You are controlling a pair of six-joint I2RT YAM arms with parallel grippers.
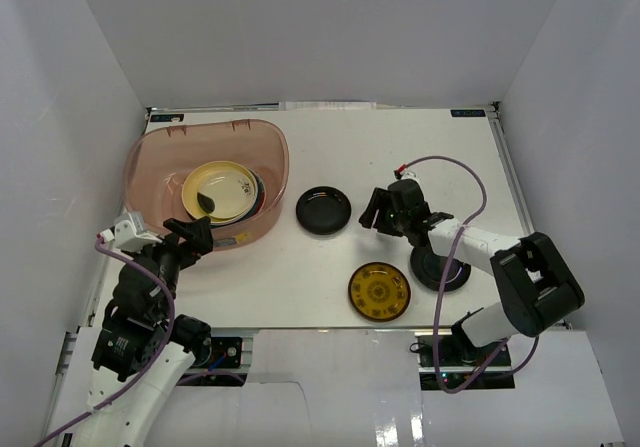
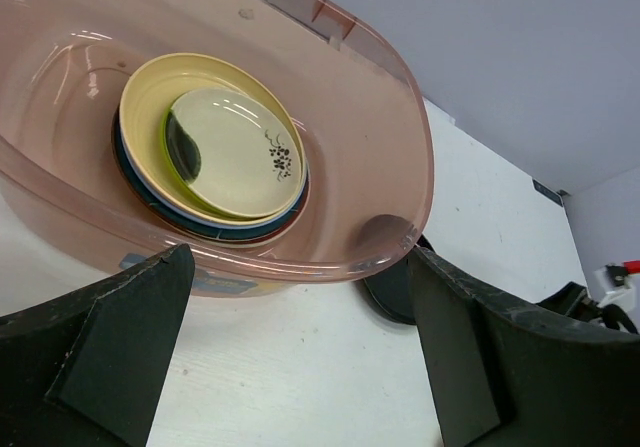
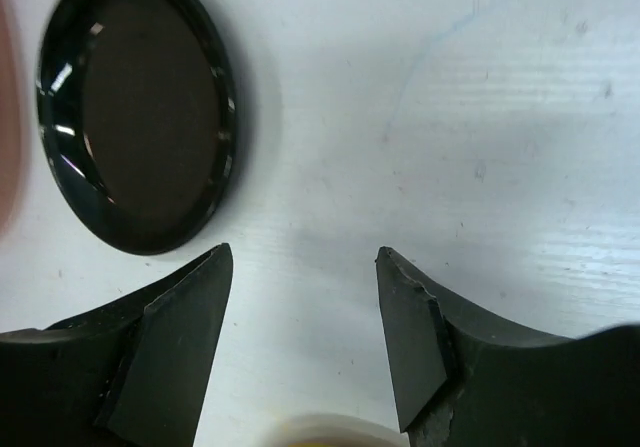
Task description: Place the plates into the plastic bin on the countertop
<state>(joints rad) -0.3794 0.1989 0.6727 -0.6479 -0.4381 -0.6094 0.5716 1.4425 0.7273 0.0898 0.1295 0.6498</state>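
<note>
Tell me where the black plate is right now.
In the top view, the black plate lies on the countertop just right of the plastic bin, outside it; the right tool stands open just right of the plate, holding nothing.

Countertop (image 1: 420, 147): plastic bin (image 1: 165, 162), black plate (image 1: 323, 210), yellow patterned plate (image 1: 379, 292), dark plate (image 1: 425, 265).

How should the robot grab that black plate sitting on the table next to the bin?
By its raised rim. The black plate lies flat and shallow on the countertop, so nothing else sticks up to pinch. Probably best on the edge facing the right end effector, coming from above: one finger inside the rim, one outside.
</note>
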